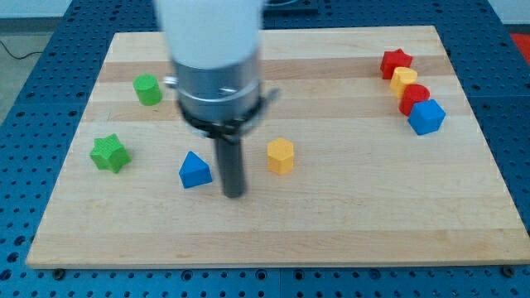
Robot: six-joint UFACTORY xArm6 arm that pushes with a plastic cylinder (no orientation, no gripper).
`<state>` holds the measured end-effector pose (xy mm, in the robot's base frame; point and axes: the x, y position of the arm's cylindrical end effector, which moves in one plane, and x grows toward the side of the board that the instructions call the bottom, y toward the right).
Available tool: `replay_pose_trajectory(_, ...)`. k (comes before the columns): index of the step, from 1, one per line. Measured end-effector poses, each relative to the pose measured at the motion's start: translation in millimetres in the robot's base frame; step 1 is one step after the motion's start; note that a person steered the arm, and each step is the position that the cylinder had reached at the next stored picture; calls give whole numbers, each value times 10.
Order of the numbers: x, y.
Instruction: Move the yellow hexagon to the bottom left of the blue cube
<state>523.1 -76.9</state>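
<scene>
Yellow hexagon (281, 155) mid-board, well apart from blue cube (426, 117) at its 2 o'clock. My tip (234, 194) near hexagon's 8 o'clock, not touching; no jaws, just rod. Push rightward, stop short below-left of cube; avoid red block (414, 97).

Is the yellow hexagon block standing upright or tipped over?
Upright. The yellow hexagon block shows its flat hexagonal face on top, resting on the wooden board, apart from my tip.

My tip (234, 194) rests on the wooden board (331, 223) between the blue triangle (195, 170) and the yellow hexagon (281, 156), while the blue cube (426, 117) sits well apart at the view's right, beside a red cylinder (413, 97)
</scene>
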Motion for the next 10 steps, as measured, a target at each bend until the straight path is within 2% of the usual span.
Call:
replay_pose_trajectory(1,-323,-52)
replay_pose_trajectory(2,-355,433)
replay_pose_trajectory(3,-355,1295)
replay_pose_trajectory(4,-355,1773)
replay_pose_trajectory(5,-356,1410)
replay_pose_trajectory(6,-394,1400)
replay_pose_trajectory(8,-403,2465)
replay_pose_trajectory(10,-388,2515)
